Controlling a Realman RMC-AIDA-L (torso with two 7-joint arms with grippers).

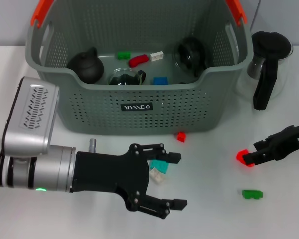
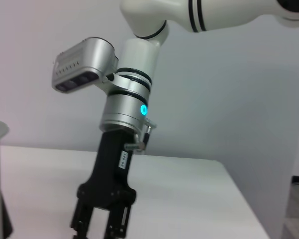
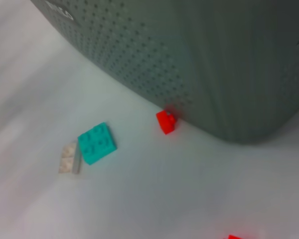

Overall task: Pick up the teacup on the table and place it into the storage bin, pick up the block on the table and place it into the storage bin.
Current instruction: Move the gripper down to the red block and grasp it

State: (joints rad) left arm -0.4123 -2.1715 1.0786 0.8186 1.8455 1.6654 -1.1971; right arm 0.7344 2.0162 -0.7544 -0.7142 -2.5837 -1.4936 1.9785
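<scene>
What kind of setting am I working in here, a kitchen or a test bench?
Most likely a lab test bench rather than a kitchen: a bare white table against a plain wall, with a storage bin holding teaware and toy bricks, loose blocks such as the teal block, and a glass coffee pot.

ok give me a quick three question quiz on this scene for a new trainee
1. True or false: the left gripper has its jaws open.
2. Which lies closest to the front wall of the storage bin? A green block, B small red block, C teal block.
3. Fill in: the right gripper is right beside a ___ block.

Key: 1 true. 2 B, the small red block. 3 red, the red block.
</scene>
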